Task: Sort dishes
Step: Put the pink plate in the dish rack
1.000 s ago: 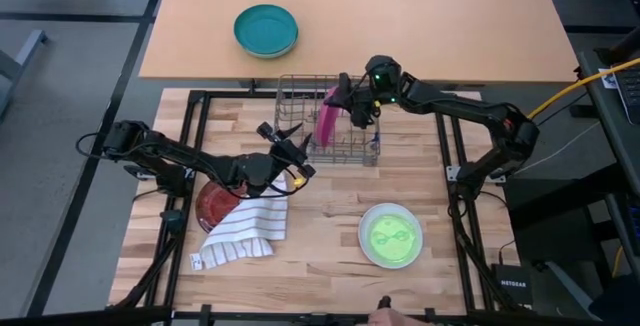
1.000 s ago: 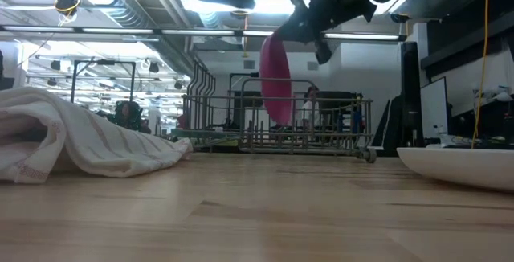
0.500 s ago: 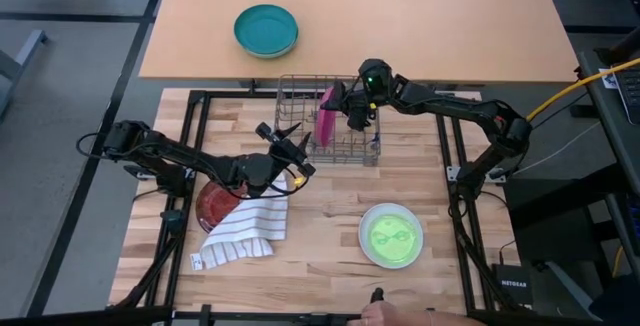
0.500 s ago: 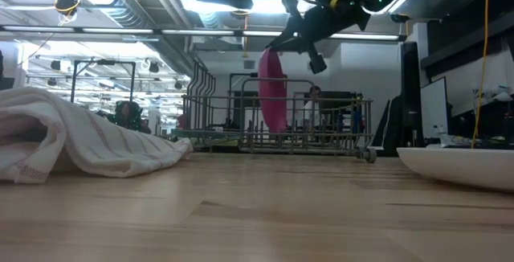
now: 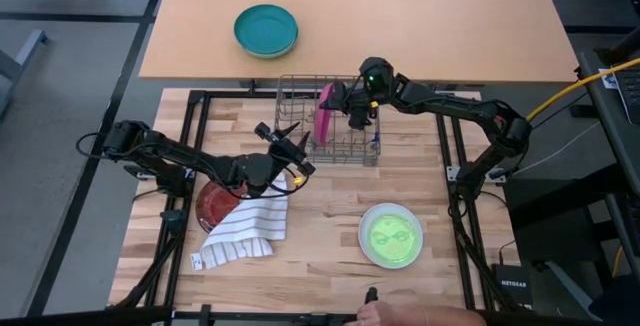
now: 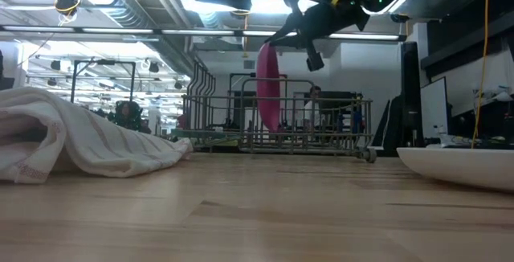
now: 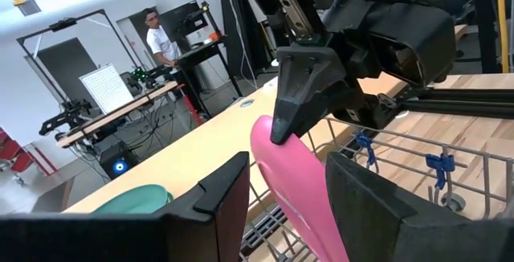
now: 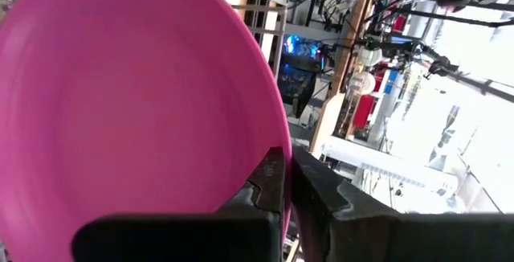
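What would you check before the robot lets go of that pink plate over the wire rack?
1. Right gripper shut on the pink plate rim: ok.
2. Plate standing on edge: ok.
3. Plate inside the wire rack: ok.
4. Plate's bottom edge seated between the rack's wires: cannot tell.
5. Left gripper open, holding nothing, beside the rack: ok.
6. Green plate and dark red plate on the table, away from the rack: ok.
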You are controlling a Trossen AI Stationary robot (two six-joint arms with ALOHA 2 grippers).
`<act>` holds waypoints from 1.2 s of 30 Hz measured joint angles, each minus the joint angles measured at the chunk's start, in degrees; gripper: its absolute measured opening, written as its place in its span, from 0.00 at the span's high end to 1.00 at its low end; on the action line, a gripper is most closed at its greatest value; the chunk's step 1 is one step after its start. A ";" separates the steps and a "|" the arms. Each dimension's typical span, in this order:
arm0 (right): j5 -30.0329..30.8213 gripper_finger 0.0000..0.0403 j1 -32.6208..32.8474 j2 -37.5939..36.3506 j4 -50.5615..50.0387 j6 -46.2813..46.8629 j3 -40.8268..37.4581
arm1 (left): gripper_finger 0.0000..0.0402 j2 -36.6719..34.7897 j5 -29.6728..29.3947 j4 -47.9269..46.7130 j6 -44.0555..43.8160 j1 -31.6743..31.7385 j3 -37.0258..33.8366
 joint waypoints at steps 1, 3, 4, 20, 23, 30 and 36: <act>-0.68 0.96 0.00 0.01 -0.19 0.02 0.00 | 0.61 0.00 0.00 0.00 0.00 0.00 0.00; -1.81 0.96 0.00 0.02 -0.27 0.02 0.00 | 0.61 0.00 -0.01 -0.02 0.00 0.00 0.00; -2.26 0.96 0.00 0.02 -0.29 0.02 0.00 | 0.61 0.00 -0.13 0.00 0.00 0.00 0.00; -7.26 0.96 -3.26 -0.03 -3.16 -0.07 0.00 | 0.61 0.00 -0.39 -0.02 -1.15 0.02 0.00; -9.40 0.96 -4.11 -0.03 -2.44 -0.12 0.00 | 0.61 0.01 -0.39 -0.02 -1.30 0.02 0.00; -16.31 0.96 -4.68 -0.03 -2.34 -0.17 0.00 | 0.61 0.02 -0.42 -0.01 -3.59 0.02 0.00; -19.25 0.96 -4.68 -0.03 -2.26 -1.84 0.00 | 0.61 0.02 -0.54 -0.02 -4.30 0.02 0.00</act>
